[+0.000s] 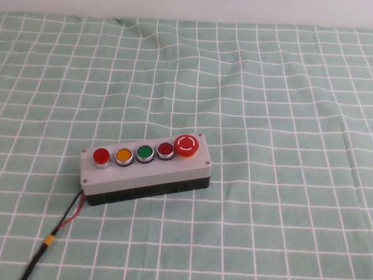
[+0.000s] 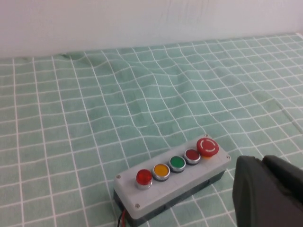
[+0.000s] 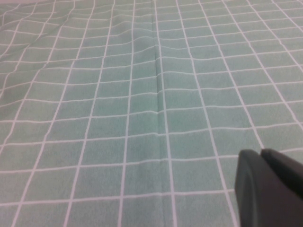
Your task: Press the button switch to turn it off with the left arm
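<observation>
The button switch [image 1: 101, 155] sat at the left end of a row of five on a grey box [image 1: 147, 174], which lay on the checked surface [image 1: 292, 90]. It looked a small, stiff, spring-backed cap, best pressed squarely on its red crown rather than gripped. The left end effector [image 2: 267, 191] hung near the box's far end, well clear of the switch; it was together, holding nothing. The right end effector [image 3: 270, 187] hovered over bare cloth, likewise together
</observation>
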### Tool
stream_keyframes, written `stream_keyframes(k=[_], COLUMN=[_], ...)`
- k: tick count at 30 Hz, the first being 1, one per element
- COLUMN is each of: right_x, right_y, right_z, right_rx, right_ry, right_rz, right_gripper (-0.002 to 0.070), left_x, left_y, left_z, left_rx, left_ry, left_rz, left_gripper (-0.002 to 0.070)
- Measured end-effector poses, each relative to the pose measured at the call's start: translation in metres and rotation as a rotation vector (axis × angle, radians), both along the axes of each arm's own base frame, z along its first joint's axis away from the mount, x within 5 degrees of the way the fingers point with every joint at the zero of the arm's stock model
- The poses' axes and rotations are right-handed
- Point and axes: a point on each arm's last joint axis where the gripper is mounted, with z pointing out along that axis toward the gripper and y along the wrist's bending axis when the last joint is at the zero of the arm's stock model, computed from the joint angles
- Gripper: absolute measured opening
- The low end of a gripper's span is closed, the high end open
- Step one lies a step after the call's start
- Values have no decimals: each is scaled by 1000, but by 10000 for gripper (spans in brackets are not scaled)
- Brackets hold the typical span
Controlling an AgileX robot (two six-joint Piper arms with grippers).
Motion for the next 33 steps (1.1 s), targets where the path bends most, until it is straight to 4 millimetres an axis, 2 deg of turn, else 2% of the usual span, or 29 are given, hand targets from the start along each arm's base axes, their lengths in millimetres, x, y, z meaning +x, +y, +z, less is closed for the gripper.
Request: stream_keyframes(k=[6,12,15,33], right_x=[0,0,0,0], right_y=[0,0,0,0], right_z=[0,0,0,0], right_rx=[0,0,0,0], right_ry=[0,0,0,0], right_rz=[0,0,0,0], right_gripper=[-16,-16,-16,-16], left_x=[-24,-34,-37,-37], left_y=[7,10,11,11], left_z=[-50,-105,-119,-120], left_rx=[-4,-3,-23,-46], left_ry=[-19,20,38,20], left_rz=[14,24,32,34], left_gripper=[-3,-3,-3,-3])
